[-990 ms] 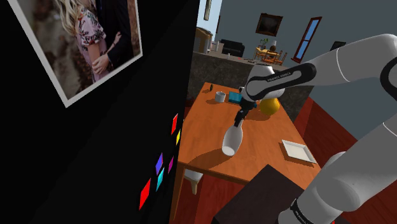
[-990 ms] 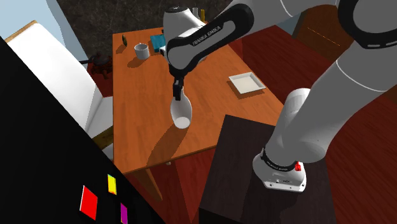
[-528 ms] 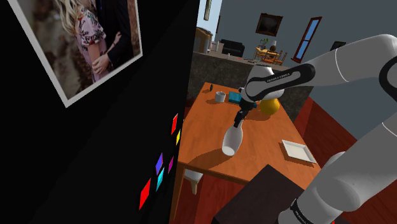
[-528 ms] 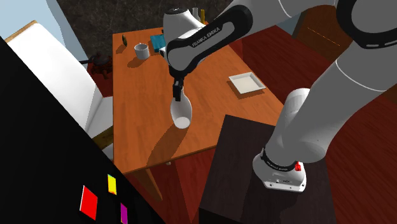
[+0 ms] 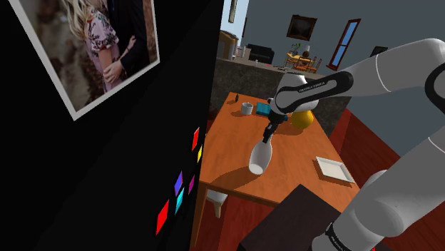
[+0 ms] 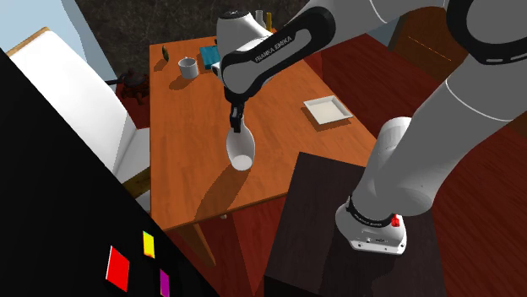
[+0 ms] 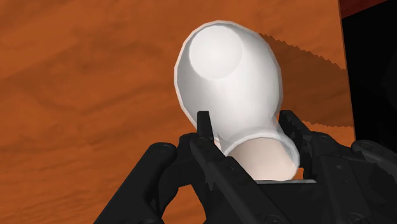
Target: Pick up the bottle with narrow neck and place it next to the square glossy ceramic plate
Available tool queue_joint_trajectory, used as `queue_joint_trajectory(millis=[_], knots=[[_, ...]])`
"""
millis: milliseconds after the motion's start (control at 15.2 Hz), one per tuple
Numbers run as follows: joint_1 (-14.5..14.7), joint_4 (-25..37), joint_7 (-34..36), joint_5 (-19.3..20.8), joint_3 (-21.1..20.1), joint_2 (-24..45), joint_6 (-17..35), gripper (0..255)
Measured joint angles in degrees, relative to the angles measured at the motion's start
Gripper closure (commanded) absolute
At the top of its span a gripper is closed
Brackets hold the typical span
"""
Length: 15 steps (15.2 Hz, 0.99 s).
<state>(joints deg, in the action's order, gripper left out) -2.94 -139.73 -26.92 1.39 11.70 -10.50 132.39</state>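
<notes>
Shoulder view showed the black claw [image 5: 268, 132] grasping the white round bottle [image 5: 260, 157] by its narrow neck, over the orange wooden table [image 5: 235, 135]. The white square plate [image 5: 334, 170] lay at its three o'clock.

We take the plate [image 5: 334, 170] [image 6: 327, 110] as our mark: it lies on the tabletop [image 5: 235, 142] [image 6: 182, 160], near the corner closest to the stand [image 5: 292, 214] [image 6: 312, 219]. The bottle [image 5: 261, 157] [image 6: 241, 150] [image 7: 232, 70] stands on the tabletop, well apart from the plate, to its left in the shoulder view. The gripper [image 5: 269, 132] [image 6: 236, 121] [image 7: 245, 121] clasps its neck from above. Beyond the plate, at the far end, a mug [image 5: 247, 108] [image 6: 187, 67] and a box [image 5: 264, 109] [image 6: 209, 57] stand side by side. A round vase stands beside the box.
</notes>
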Motion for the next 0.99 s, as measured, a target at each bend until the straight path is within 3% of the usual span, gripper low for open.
queue_joint_trajectory(millis=[264, 990], knots=[[-0.06, 0.31, 0.03, 0.14, -0.01, -0.59, -0.90, 255], [-0.13, 5.28, 0.81, 0.79, -0.55, -4.63, -9.85, 255]])
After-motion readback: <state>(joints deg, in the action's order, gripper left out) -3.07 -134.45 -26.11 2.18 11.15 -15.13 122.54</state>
